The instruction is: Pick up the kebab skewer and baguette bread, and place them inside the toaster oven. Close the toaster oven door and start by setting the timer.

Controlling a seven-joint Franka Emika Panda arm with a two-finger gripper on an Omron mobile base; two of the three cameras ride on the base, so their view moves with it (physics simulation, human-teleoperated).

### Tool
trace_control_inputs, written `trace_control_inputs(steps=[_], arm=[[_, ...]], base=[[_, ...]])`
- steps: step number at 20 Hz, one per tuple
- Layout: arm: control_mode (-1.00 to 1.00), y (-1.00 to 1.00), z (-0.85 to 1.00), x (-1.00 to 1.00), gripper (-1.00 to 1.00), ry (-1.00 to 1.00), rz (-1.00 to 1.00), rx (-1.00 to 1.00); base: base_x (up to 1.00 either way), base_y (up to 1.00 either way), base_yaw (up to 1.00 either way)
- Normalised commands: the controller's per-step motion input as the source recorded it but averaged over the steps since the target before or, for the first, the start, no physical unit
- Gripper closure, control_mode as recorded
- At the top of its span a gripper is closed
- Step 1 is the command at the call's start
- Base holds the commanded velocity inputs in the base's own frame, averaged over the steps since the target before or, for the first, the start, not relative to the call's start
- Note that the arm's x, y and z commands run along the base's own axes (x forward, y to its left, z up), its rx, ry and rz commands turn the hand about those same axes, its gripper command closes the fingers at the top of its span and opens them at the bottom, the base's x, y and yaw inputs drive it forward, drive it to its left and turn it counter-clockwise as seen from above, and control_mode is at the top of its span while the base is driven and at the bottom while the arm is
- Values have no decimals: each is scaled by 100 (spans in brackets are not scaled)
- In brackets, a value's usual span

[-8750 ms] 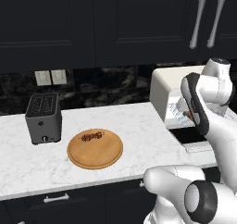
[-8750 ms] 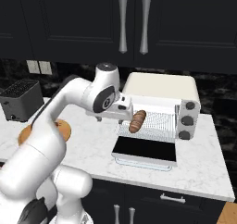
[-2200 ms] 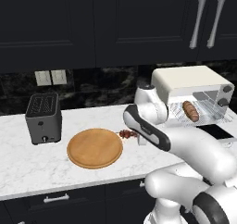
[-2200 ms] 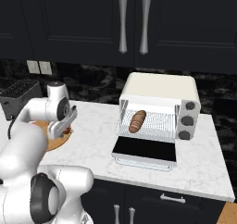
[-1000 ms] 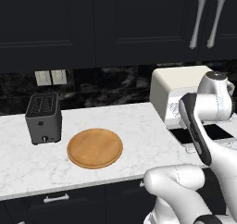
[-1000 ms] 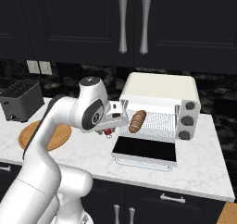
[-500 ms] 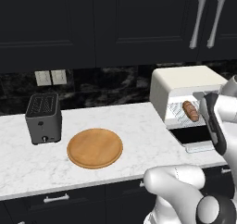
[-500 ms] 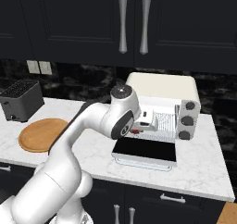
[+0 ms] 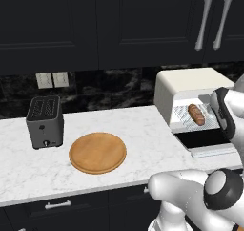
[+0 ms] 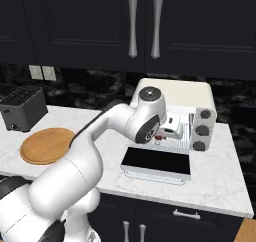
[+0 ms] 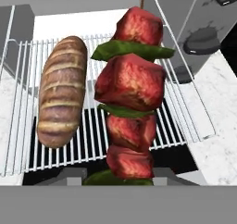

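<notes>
Holding the kebab skewer [image 11: 131, 102] in narrowed fingers, the gripper [image 10: 167, 131] hangs over the toaster oven [image 10: 175, 93] rack; baguette bread [image 11: 62, 90] lies at nine o'clock.

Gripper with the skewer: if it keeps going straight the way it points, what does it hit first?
Most likely the wire rack of the toaster oven. The gripper, shut on the kebab skewer, points into the open oven beside the baguette bread. Depth is unclear, so the skewer's tip may touch first.
</notes>
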Motion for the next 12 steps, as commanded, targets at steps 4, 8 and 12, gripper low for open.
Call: trace_control_inputs(steps=[4,8,12], arm=[[-100,0,-37,4,100,-16,-4,0],[-100,0,-49,14,100,-17,-2,0],[-100,1,-34,21,100,-10,0,0]], base=[[0,0,0],[0,0,0],[0,0,0]])
